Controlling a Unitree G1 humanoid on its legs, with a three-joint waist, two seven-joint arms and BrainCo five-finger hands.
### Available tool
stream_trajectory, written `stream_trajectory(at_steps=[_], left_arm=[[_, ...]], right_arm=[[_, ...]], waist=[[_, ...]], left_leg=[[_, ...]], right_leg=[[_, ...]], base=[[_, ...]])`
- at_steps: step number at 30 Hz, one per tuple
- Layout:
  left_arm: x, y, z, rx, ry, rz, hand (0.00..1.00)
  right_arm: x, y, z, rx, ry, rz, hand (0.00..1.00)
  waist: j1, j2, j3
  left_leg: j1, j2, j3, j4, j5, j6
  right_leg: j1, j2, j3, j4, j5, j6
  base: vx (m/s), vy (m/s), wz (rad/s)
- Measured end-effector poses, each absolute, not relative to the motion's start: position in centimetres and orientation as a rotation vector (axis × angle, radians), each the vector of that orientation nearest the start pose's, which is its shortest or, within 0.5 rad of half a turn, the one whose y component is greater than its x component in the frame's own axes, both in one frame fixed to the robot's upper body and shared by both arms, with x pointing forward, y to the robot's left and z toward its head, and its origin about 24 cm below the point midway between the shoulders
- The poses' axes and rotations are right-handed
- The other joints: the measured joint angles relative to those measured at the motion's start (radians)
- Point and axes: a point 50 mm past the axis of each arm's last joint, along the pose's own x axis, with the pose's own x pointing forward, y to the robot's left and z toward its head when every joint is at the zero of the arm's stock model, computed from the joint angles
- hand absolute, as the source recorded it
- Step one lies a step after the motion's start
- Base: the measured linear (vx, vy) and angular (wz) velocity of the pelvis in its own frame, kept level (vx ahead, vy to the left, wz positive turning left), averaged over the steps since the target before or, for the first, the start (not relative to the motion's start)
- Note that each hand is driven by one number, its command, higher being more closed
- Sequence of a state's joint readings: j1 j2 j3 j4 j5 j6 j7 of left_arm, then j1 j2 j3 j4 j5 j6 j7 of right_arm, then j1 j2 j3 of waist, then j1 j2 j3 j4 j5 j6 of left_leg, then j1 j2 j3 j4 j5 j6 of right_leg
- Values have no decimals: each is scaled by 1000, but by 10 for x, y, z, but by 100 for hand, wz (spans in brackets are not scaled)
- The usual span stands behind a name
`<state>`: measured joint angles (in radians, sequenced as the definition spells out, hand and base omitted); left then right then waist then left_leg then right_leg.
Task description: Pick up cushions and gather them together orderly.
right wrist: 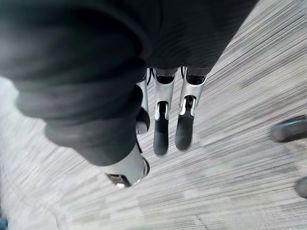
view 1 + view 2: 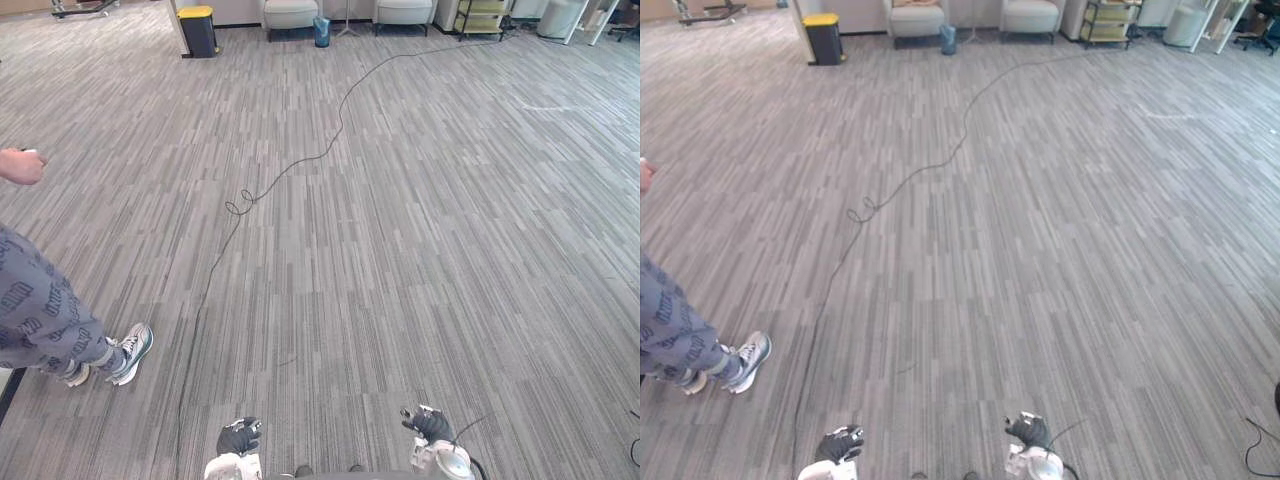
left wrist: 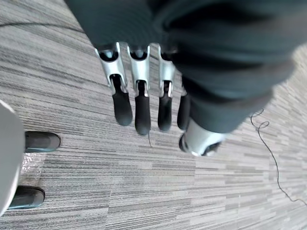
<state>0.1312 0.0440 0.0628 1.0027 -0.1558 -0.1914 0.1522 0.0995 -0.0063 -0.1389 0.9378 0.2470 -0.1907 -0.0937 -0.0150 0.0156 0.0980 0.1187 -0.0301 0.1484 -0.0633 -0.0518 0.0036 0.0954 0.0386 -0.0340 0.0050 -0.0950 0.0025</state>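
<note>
Left hand point(image 2: 238, 438): low at the near edge of the head view, left of centre. In its wrist view the fingers point(image 3: 140, 103) hang straight and relaxed over the carpet, spread wide, holding nothing.
Right hand point(image 2: 431, 425): low at the near edge, right of centre, well apart from the left. Fingers point(image 1: 161, 125) straight, slack, holding nothing.
Cushions: cannot tell where they lie.
Floor point(image 2: 430, 220): grey striped carpet, under both hands.
Person point(image 2: 40, 320): at the robot's left, patterned grey trousers, pale sneakers point(image 2: 130, 352) on the carpet, one hand point(image 2: 20, 165) raised.
Far end: yellow-lidded bin point(image 2: 198, 30), two pale armchairs point(image 2: 290, 15), small blue bin point(image 2: 321, 31) between them, shelf cart point(image 2: 482, 18).
</note>
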Motion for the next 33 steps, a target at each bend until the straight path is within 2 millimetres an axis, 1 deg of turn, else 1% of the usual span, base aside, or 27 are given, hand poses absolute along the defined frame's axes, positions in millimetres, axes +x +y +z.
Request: stream_trajectory(at_steps=[1, 3, 4, 7, 15, 24, 33], left_arm=[[92, 191, -156, -51, 959, 363, 0], [89, 193, -157, -60, 973, 386, 0], [90, 193, -157, -61, 971, 383, 0], [88, 195, -158, -64, 981, 396, 0], [86, 193, -159, -84, 1010, 390, 0], [87, 193, -159, -95, 1009, 381, 0], [91, 192, -160, -70, 1015, 340, 0]], right_arm=[[116, -189, -147, 224, 852, -421, 0], [110, -191, -150, 239, 882, -451, 0], [108, -192, -151, 256, 890, -469, 0], [99, -194, -155, 282, 931, -505, 0], [95, -196, -159, 317, 967, -546, 0], [93, -197, -161, 342, 989, -565, 0], [92, -198, -162, 357, 999, -575, 0]], waist=[[0, -4, -3], [2, -9, -6], [3, -12, -5], [6, -17, -7], [6, -19, -5], [6, -18, 0], [6, -18, 5]], left_leg=[[7, -2, -5, -20, 11, 3], [7, -3, -19, -39, 17, -2], [4, -4, -24, -39, 23, 6], [7, -7, -27, -39, 23, 5], [25, -9, -42, -39, 23, 5], [22, -9, -44, -45, 23, 5], [2, -9, -45, -46, 22, 5]], right_leg=[[2, 0, -12, -11, 2, -3], [1, 0, -22, -14, 2, -3], [4, -1, -31, -16, 2, -3], [13, -3, -37, -25, 2, -3], [42, -5, -68, -33, 1, 0], [44, -5, -70, -42, 1, 0], [28, -5, -72, -46, -1, 1]], base=[[-25, -10, 12], [11, -15, 20], [48, -12, 19], [48, -11, 6], [29, -19, 9], [-48, -25, 1], [-20, -9, 0]])
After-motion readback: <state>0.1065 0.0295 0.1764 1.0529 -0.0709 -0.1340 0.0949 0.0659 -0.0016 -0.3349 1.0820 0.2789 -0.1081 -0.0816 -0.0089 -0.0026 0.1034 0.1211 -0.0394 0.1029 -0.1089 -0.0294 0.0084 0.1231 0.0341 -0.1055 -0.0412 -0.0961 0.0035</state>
